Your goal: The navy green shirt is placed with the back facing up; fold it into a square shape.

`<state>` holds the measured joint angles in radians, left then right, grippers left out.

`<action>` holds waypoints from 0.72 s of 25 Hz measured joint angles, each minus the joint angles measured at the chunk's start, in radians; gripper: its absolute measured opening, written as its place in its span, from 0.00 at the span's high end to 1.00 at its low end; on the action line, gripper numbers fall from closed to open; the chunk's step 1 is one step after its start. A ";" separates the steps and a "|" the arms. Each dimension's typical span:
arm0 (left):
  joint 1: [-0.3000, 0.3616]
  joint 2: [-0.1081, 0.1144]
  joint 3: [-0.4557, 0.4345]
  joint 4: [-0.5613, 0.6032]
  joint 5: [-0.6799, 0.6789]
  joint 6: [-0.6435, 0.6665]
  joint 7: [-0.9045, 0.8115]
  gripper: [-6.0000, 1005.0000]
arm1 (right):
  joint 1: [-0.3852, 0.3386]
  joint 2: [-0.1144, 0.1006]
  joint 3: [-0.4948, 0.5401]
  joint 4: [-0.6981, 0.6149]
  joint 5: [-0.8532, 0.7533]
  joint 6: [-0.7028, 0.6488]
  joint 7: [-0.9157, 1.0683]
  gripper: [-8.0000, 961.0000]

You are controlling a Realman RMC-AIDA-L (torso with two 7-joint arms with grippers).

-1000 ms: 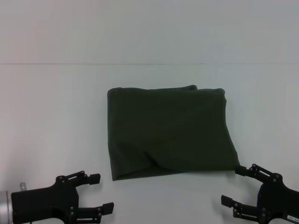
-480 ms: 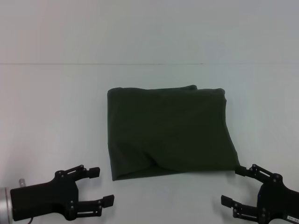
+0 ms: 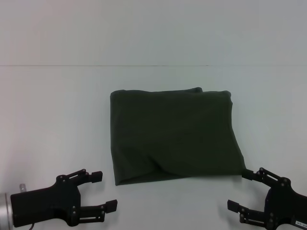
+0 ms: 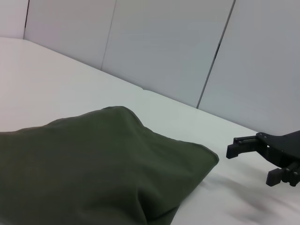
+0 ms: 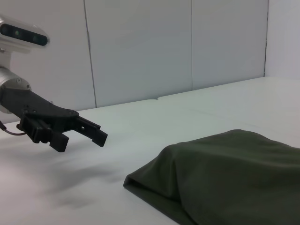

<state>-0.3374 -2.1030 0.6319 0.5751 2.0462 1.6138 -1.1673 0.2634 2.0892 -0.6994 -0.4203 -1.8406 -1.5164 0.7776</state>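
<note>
The navy green shirt (image 3: 172, 136), folded roughly square, lies mid-frame on the white worktop (image 3: 53, 120). Left tool (image 3: 98, 192) and right tool (image 3: 242, 190) (both open, empty) should withdraw without snagging it.

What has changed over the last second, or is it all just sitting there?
Only the left pincer moved: it shifted very slightly, mostly upward, empty and open, and has since held there. The right pincer, also open, stayed by the shirt's near right corner. The folded shirt did not shift.
</note>
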 joint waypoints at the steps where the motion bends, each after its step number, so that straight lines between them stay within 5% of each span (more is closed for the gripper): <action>1: 0.000 0.000 0.000 0.000 0.000 0.000 0.000 0.08 | 0.000 0.000 0.000 0.000 0.000 0.000 0.000 0.05; 18: -0.003 -0.003 0.000 0.002 -0.001 0.000 0.001 0.08 | 0.004 0.000 0.000 0.003 0.003 0.000 0.000 0.05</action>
<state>-0.3406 -2.1062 0.6320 0.5768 2.0455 1.6138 -1.1660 0.2671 2.0892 -0.6994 -0.4173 -1.8373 -1.5163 0.7777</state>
